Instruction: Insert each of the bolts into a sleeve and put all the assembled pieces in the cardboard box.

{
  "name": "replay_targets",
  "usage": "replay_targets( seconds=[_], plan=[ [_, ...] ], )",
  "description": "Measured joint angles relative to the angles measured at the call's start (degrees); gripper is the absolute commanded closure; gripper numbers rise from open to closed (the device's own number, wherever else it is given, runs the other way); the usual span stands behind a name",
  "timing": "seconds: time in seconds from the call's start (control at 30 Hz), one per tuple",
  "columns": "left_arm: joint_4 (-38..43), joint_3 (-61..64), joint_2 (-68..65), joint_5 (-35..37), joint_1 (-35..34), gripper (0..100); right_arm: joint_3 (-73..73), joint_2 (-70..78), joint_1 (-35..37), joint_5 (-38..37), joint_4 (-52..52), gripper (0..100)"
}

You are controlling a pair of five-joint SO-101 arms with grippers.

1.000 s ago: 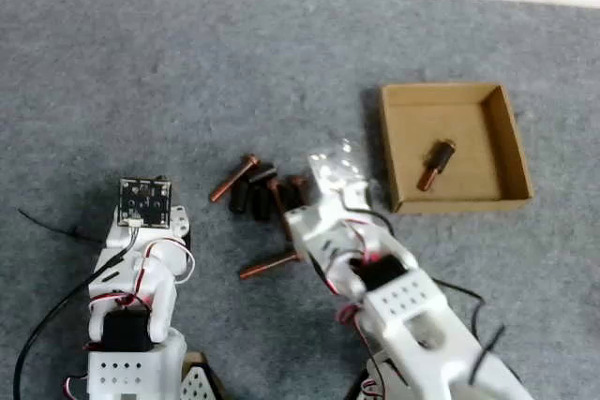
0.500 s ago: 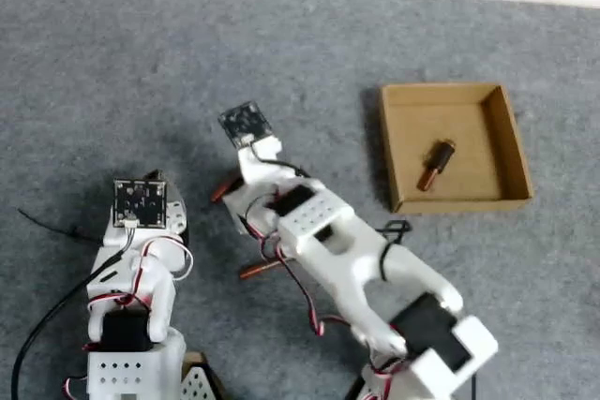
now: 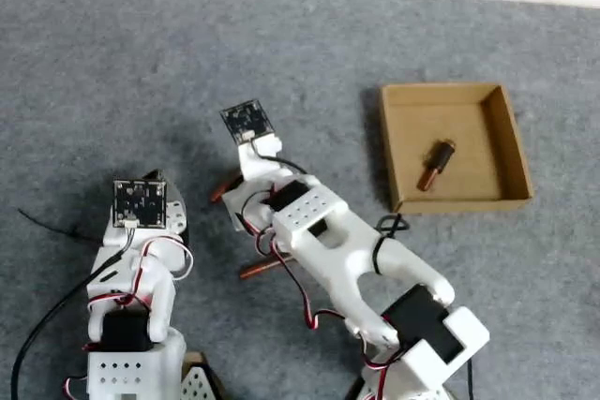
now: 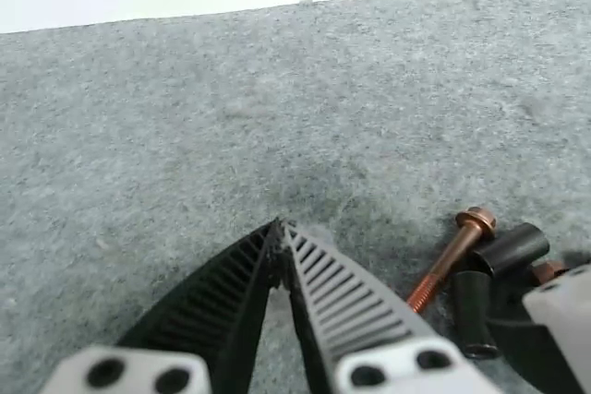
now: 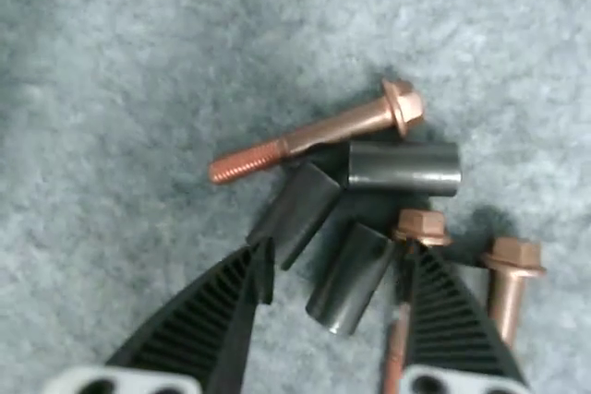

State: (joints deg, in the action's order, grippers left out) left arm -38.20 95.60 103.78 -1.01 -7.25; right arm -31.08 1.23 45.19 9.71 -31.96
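Cardboard box (image 3: 441, 89), one sleeved bolt (image 3: 436, 165) inside — right gripper (image 5: 337, 260) wide around a sleeve (image 5: 351, 279), left gripper (image 4: 280, 228) clenched, empty.

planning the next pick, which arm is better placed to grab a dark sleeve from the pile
Right. The right gripper hangs open over the pile of copper bolts and dark sleeves, its jaws straddling one dark cylindrical sleeve. The left gripper is shut over bare grey carpet, beside the pile.

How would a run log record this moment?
right gripper: open over a sleeve | left gripper: shut, apart from bolts | cardboard box: one assembled piece inside
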Motion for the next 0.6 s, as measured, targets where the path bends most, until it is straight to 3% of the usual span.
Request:
replay_targets(
  seconds=[0.6],
  plan=[
    [0.0,0.0,0.0,0.0,0.0,99,0.0,0.1,0.0,0.0,-6.8,82.6]
  ],
)
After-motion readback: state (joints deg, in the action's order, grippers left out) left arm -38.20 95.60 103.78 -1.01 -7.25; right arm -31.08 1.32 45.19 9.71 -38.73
